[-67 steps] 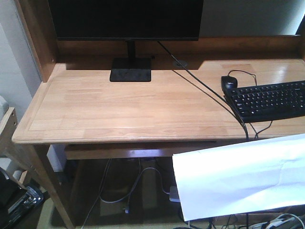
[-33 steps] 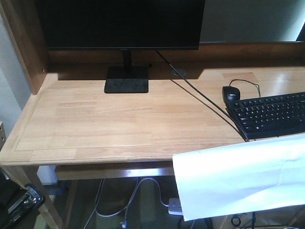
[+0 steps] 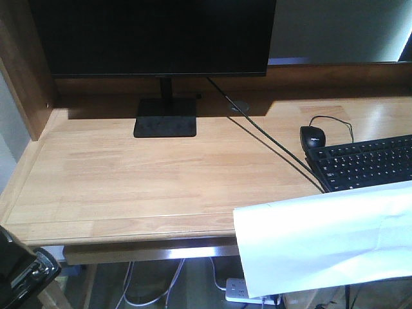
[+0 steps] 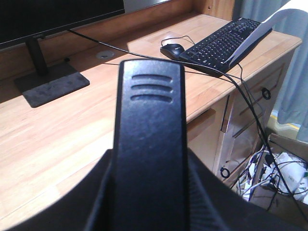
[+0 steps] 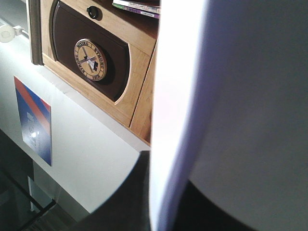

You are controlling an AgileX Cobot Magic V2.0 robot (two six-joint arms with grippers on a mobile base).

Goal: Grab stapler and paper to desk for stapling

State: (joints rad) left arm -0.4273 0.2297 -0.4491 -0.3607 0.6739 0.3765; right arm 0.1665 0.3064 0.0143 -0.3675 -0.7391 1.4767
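Stapler [image 4: 150, 134] sits gripped in the left hand [image 4: 151, 195] off the desk's [image 3: 141, 174] front-left corner. Right hand [image 5: 173, 207] seemingly pinches the paper [image 3: 328, 241]

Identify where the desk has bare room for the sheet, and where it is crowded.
Bare: the desk between monitor stand, slanting cable and front edge. Crowded: the right side, with mouse and keyboard.

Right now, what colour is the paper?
Plain white paper, best seen in the front-facing view.
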